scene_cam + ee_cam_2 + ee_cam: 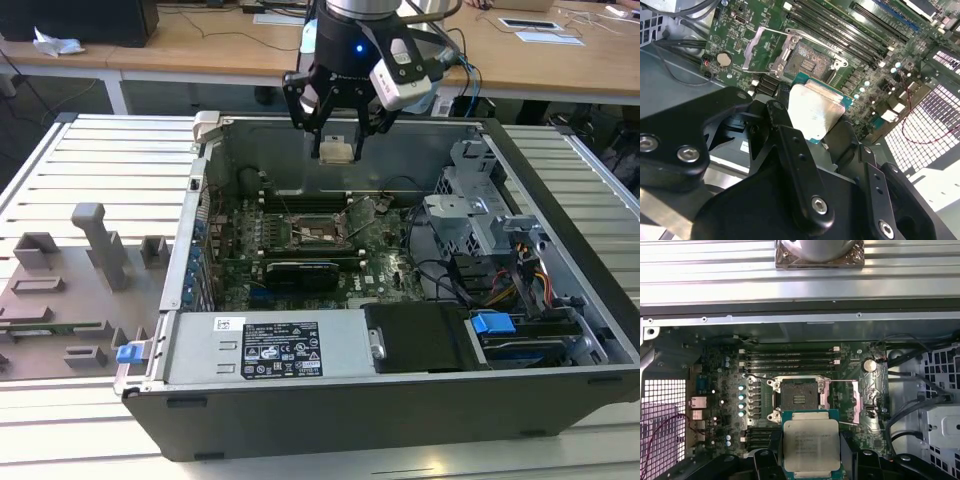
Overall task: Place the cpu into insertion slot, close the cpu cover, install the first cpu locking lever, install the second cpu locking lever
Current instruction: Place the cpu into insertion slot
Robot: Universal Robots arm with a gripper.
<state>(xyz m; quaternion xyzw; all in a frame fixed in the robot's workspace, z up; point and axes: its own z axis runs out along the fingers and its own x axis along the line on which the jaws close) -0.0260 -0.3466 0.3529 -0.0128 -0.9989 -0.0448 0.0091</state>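
One black hand (337,148) grips one flat, square, silver-topped, green-rimmed cpu (811,446) by its edges above the open grey computer case (575,262). One square, dark-centred insertion slot (799,396) lies uncovered. One silver frame cpu cover (849,401) is swung open beside it.

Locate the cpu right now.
The cpu is clamped in the gripper above the open computer case; in the first wrist view it appears beside the empty insertion slot, not in it.

My arm enters at twelve o'clock in the exterior view, tool (338,148) pointing straight down, its fingers (318,125) pinching the cpu (337,153).
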